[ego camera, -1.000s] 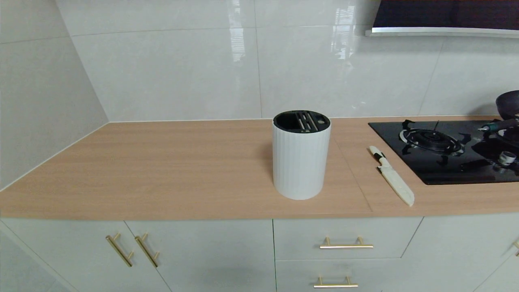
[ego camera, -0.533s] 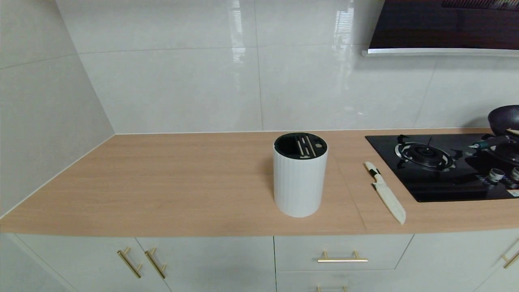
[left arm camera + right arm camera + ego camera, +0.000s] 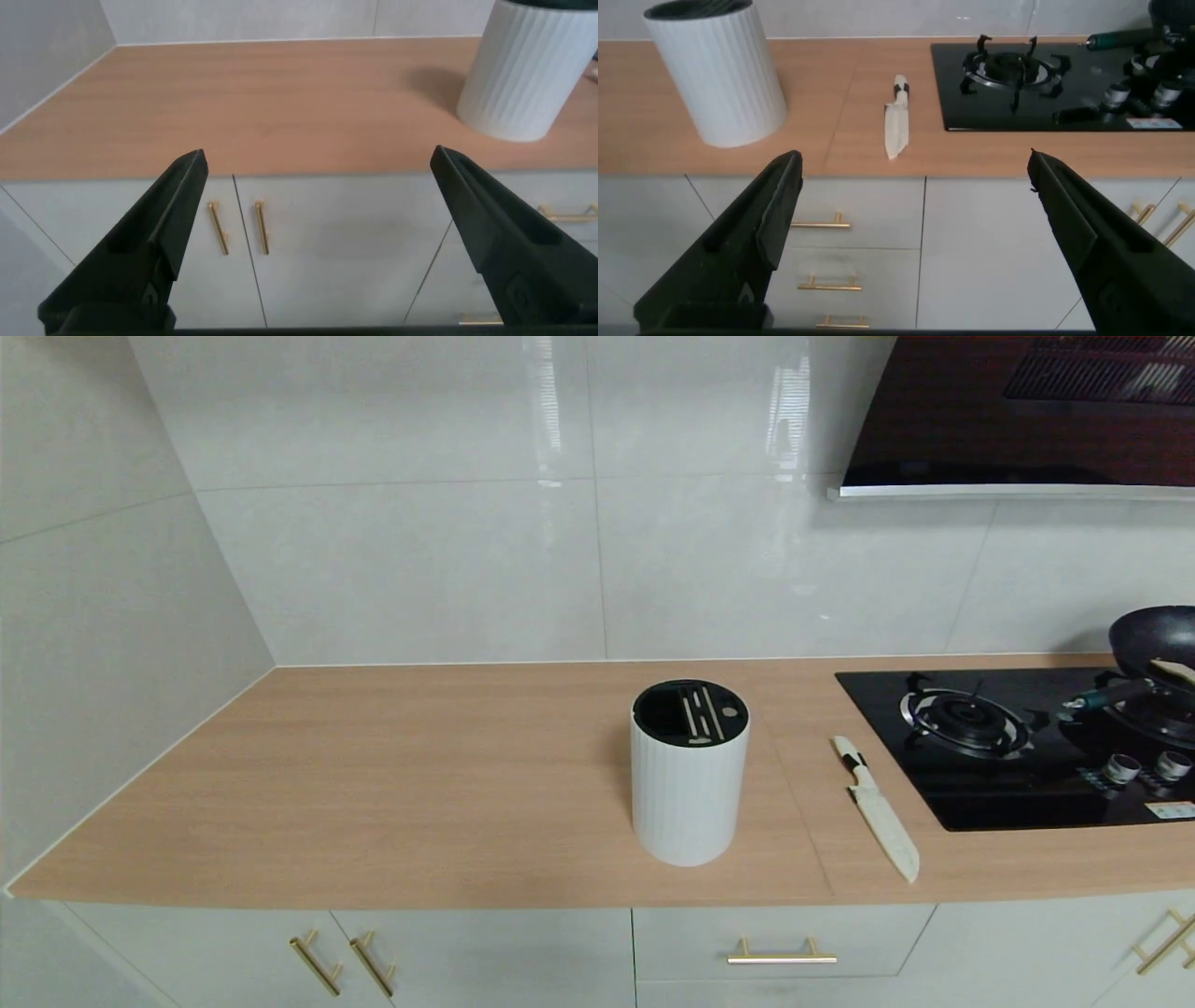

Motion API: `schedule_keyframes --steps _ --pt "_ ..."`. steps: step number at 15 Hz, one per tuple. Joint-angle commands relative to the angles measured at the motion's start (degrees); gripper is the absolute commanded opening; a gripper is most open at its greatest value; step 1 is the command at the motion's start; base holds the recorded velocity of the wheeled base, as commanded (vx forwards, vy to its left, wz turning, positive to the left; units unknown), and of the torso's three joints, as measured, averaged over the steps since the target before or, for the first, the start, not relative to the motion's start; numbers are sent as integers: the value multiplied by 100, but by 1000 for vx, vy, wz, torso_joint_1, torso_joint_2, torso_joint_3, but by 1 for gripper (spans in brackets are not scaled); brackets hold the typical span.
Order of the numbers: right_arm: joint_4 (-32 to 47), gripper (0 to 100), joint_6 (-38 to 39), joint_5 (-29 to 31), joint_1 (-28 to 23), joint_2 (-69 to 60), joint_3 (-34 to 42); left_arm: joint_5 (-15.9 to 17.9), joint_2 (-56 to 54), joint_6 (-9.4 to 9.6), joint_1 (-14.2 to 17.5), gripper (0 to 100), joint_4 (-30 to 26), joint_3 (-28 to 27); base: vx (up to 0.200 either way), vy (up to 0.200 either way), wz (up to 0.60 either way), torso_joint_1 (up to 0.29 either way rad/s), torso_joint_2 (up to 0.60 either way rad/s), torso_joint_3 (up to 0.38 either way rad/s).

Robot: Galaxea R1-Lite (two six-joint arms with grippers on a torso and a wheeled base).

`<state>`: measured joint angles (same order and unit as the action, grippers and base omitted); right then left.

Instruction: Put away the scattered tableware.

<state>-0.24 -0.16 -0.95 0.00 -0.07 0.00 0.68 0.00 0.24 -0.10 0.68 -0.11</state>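
Where the wooden tabletop (image 3: 420, 775) runs up to the black gas stove (image 3: 1008, 793), a pale-bladed knife (image 3: 876, 807) lies flat on the wood. Its white-and-black handle points toward the wall and its tip toward the front edge. It is near the stove's left side but not touching it. To the robot's left of the knife, close by and apart from it, a white ribbed holder (image 3: 689, 784) stands upright, with slots and an open compartment in its black top. A dark pan (image 3: 1153, 639) sits on the stove's far right burner. Pale cabinet fronts with brass handles (image 3: 781, 953) run below the tabletop. The left gripper (image 3: 318, 163) hangs out in front of the cabinets, its fingers (image 3: 140, 243) spread wide apart. The right gripper (image 3: 913, 163) hangs in front of the drawers, facing the knife and stove, with its fingers just as widely parted.
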Motion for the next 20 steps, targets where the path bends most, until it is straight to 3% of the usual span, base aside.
schedule_keyframes --steps 1,7,17,18,20 --pt "-2 100 -2 7 9 7 0 2 0 2 1 100 2 2 0 0 0 163 -369 -203" --pt "-2 100 -2 7 0 7 0 2 0 2 1 100 2 2 0 0 0 168 -355 -190" --pt "-11 100 -178 -10 9 16 -9 2 9 -7 1 100 2 2 0 0 0 5 -11 -6" --pt "-37 100 -213 -37 9 227 -167 2 9 -7 1 100 2 2 0 0 0 0 0 0" --pt "-72 100 121 -353 105 1229 -1204 -7 0 -16 1 100 2 2 0 0 0 0 0 0"
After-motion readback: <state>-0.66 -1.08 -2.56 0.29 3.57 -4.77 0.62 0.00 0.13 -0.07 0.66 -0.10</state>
